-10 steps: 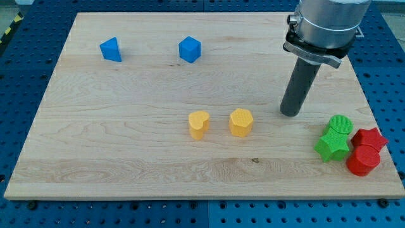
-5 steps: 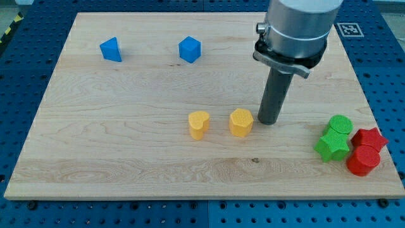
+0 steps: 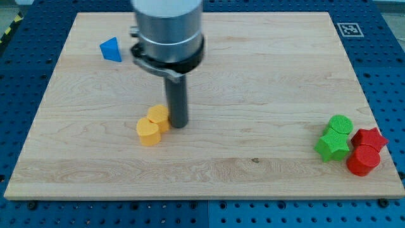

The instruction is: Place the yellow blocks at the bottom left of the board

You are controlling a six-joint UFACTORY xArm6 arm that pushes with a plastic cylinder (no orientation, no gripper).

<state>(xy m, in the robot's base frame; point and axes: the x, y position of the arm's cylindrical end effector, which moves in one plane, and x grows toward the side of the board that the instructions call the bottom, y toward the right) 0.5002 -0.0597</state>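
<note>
The arm ends in a plain rod, so there are no jaws here to be apart or together. My tip (image 3: 178,125) stands on the counter (image 3: 266,76) just at the view's right of the two yellow blocks, seemingly touching the nearer one.

The yellow hexagonal block (image 3: 159,118) lies directly to the view's left of the tip. The other yellow block (image 3: 148,132), whose shape I cannot make out for sure, is pressed against it on its lower-left side. Together they form a short row slanting down and to the view's left, which is the way the target corner lies.

That corner is well apart from the pair, with bare wood all the way between. A push from the upper right, along the line of the row, looks like what the job calls for. An off-centre push could split the pair.

A blue block (image 3: 111,49) sits near the view's top left, well out of that path. The green blocks (image 3: 335,138) and red blocks (image 3: 365,152) cluster at the right edge, far from any of it.
</note>
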